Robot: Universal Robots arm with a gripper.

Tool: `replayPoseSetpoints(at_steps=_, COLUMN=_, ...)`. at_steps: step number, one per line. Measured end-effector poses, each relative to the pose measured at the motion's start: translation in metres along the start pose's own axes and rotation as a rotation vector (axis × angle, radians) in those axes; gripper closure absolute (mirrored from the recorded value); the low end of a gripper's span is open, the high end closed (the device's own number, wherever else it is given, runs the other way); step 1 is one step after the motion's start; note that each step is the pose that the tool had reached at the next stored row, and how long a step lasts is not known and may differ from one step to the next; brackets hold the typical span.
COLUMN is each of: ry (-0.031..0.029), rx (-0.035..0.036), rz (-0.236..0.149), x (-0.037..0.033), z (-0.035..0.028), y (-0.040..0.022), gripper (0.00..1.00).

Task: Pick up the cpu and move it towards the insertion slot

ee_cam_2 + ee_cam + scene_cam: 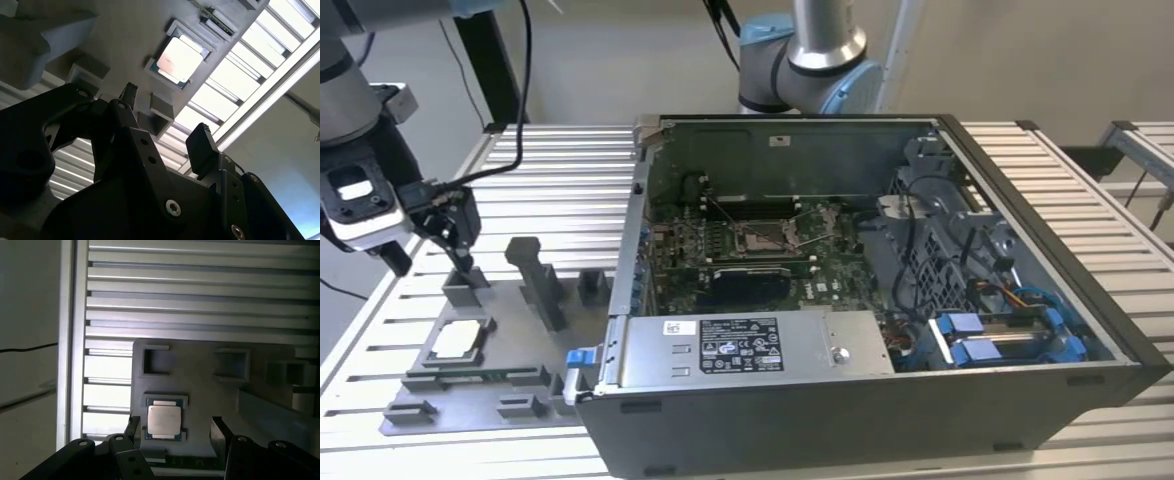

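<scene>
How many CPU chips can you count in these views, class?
1. The cpu lies in a pocket of the grey fixture, beside the open computer case, near the open gripper. Others may be hidden inside the case.

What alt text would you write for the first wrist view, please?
The cpu lies flat in a pocket of the grey fixture, seen between the fingers of the open gripper and not gripped. A slatted table lies beyond.
</scene>
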State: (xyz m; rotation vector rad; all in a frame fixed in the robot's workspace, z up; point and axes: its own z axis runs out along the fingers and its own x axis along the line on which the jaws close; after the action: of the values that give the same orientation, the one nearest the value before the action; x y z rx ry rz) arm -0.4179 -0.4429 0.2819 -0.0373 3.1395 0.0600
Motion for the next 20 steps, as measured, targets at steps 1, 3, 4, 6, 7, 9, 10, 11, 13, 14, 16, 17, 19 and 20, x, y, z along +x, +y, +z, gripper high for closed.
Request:
replayPoseSetpoints(at_steps=1, ry=0.0001, rx=0.0001, rz=0.000, x=0.0001, z=0.0005, y=0.0000, gripper=0.00)
replayPoseSetpoints(at_steps=3, ry=0.0000, rx=0.0001, rz=0.000, x=0.0003, z=0.0016, y=0.0000, gripper=0.00)
replayPoseSetpoints(at_steps=4, ry=0.0000, rx=0.0000, rz=0.000, x=0.0003, z=0.0022, y=-0.0001, gripper=0.00)
replayPoseSetpoints(at_steps=6, ry=0.0000, rx=0.0000, rz=0.000, x=0.0006, z=0.0036, y=-0.0001, gripper=0.00)
replayPoseSetpoints(at_steps=7, ry=0.0000, rx=0.0000, rz=0.000, x=0.0007, z=0.0043, y=-0.0002, gripper=0.00)
replayPoseSetpoints(at_steps=9, ry=0.0000, rx=0.0000, rz=0.000, x=0.0008, z=0.0065, y=-0.0002, gripper=0.00)
replayPoseSetpoints(at_steps=10, ry=0.0001, rx=0.0001, rz=0.000, x=0.0008, z=0.0077, y=-0.0003, gripper=0.00)
replayPoseSetpoints(at_steps=11, ry=0.0001, rx=0.0001, rz=0.000, x=0.0008, z=0.0090, y=-0.0003, gripper=0.00)
replayPoseSetpoints(at_steps=13, ry=-0.0001, rx=0.0000, rz=0.000, x=0.0009, z=0.0117, y=-0.0005, gripper=0.00)
replayPoseSetpoints(at_steps=14, ry=0.0000, rx=0.0001, rz=0.001, x=0.0009, z=0.0130, y=-0.0006, gripper=0.00)
replayPoseSetpoints(at_steps=16, ry=-0.0001, rx=0.0000, rz=0.004, x=0.0010, z=0.0154, y=-0.0007, gripper=0.00)
replayPoseSetpoints(at_steps=17, ry=-0.0002, rx=0.0000, rz=0.005, x=0.0010, z=0.0166, y=-0.0008, gripper=0.00)
replayPoseSetpoints(at_steps=19, ry=-0.0004, rx=0.0000, rz=0.008, x=0.0011, z=0.0188, y=-0.0010, gripper=0.00)
replayPoseSetpoints(at_steps=20, ry=-0.0004, rx=0.0000, rz=0.010, x=0.0011, z=0.0199, y=-0.0011, gripper=0.00)
